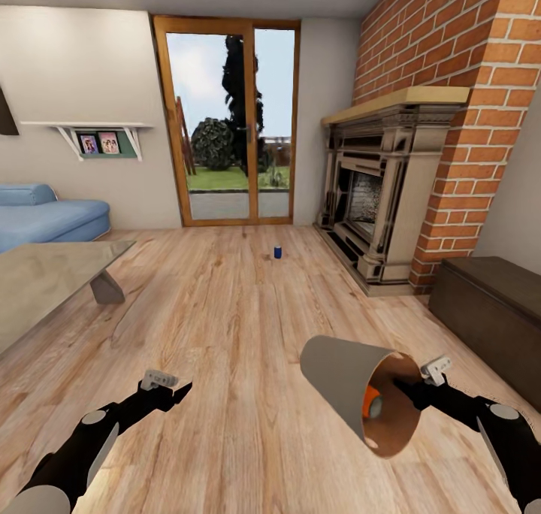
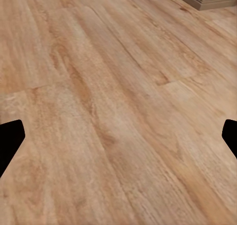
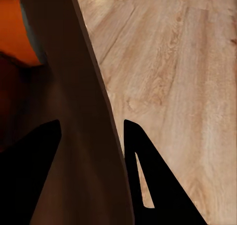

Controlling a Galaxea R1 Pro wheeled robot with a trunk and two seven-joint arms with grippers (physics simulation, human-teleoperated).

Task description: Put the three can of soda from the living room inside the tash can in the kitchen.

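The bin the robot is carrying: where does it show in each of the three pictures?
Head view: bin at lower right, tipped, mouth toward the camera, right tool on its rim.
Left wrist view: wood floor, no bin.
Right wrist view: its wall runs between the two fingers.
Shared landmark: the wood floor.

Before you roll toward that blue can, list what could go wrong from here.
1. The right gripper pinches only the rim of the trash can, which hangs tilted with its mouth toward the robot; the orange can inside could roll out.
2. The thin wall clamped between the fingers might slip during driving.
3. The blue can stands far off on the floor near the fireplace; a nudge could tip it.
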